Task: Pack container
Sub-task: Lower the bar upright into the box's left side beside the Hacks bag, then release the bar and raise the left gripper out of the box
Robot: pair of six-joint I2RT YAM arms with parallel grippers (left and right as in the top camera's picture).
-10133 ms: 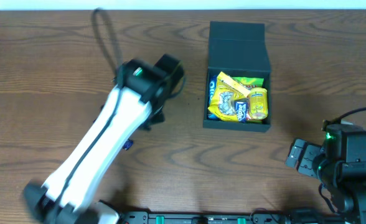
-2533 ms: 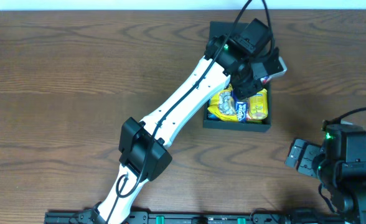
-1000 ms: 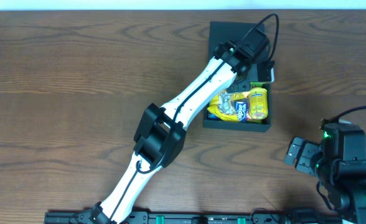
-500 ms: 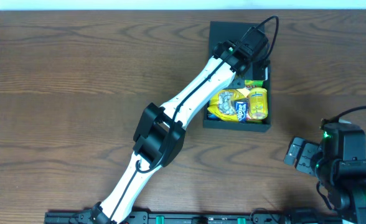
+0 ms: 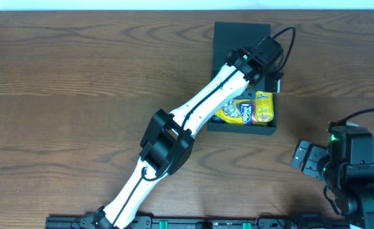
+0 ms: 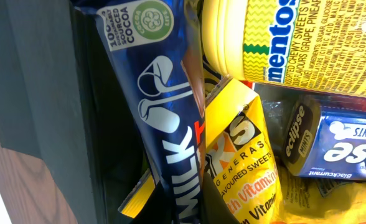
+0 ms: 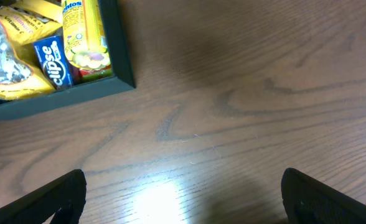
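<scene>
Nearest me, by the near right corner of the tabletop (image 5: pixel 79 83), the right gripper (image 5: pixel 306 159) sits low over bare wood with its jaws spread wide and nothing between them. Its own camera shows both dark fingertips at the bottom corners of the view, with only wood grain in the gap. The left arm (image 5: pixel 193 111) rises from the near edge, left of the middle, and stretches diagonally across the table toward the far right. The container (image 5: pixel 243 128) stands right of the middle and toward the far edge, its lid (image 5: pixel 241 35) flung open and lying back toward that edge. The left gripper (image 5: pixel 264 69) is down inside the container at its far right part, under the wrist, so I cannot see its fingers from above, but their tips appear in its own camera. It is closed tight on a chocolate bar. In the near half of the box I see a yellow Mentos tub (image 5: pixel 264 107) against the right wall, with a blue Eclipse mints pack (image 5: pixel 245 113) just beside it on crumpled yellow wrappers. Close up from the left wrist, a blue milk chocolate bar (image 6: pixel 164 124) is held between the fingertips. A yellow sweets packet (image 6: pixel 242 162) is tucked against it, between the bar and the mints.
</scene>
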